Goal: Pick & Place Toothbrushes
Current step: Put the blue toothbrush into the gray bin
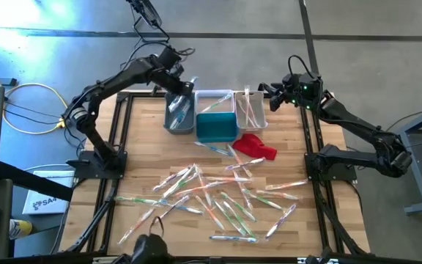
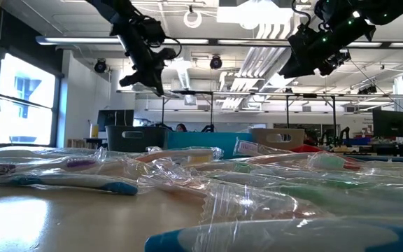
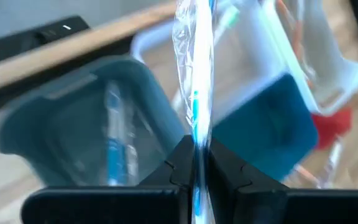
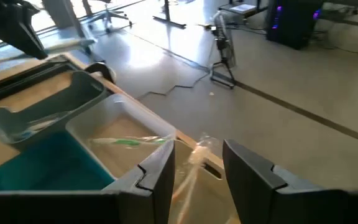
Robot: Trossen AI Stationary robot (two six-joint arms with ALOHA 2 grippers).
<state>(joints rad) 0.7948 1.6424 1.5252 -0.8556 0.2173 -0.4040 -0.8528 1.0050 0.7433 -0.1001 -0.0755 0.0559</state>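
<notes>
Blue-handled toothbrush (image 3: 194, 106) in clear wrapper, pinched between the fingers of the left gripper (image 1: 180, 89), which is closed on it. Long axis runs across the fingertips, roughly at right angles to the gripper. In the left wrist view the grey bin (image 3: 73, 124) lies just beyond and to one side of the brush; a blue brush (image 3: 114, 143) already lies in it. High view puts this gripper over the grey bin (image 1: 179, 117) at the far left of the bin row. Judgement: the drop turns on the brush's free end clearing the bin wall nearer the white bin (image 1: 215, 99).

Right gripper (image 1: 266, 95) hangs at the far edge of the beige bin (image 1: 250, 114), fingers parted, nothing clamped; a wrapped brush (image 4: 197, 155) shows in the gap between them, over the bin.

Loose toothbrushes (image 1: 218, 198) scattered across the near half of the bench (image 1: 145, 158), well apart from both grippers. Teal bin (image 1: 216, 128) and red cloth (image 1: 256, 145) sit between pile and row.
</notes>
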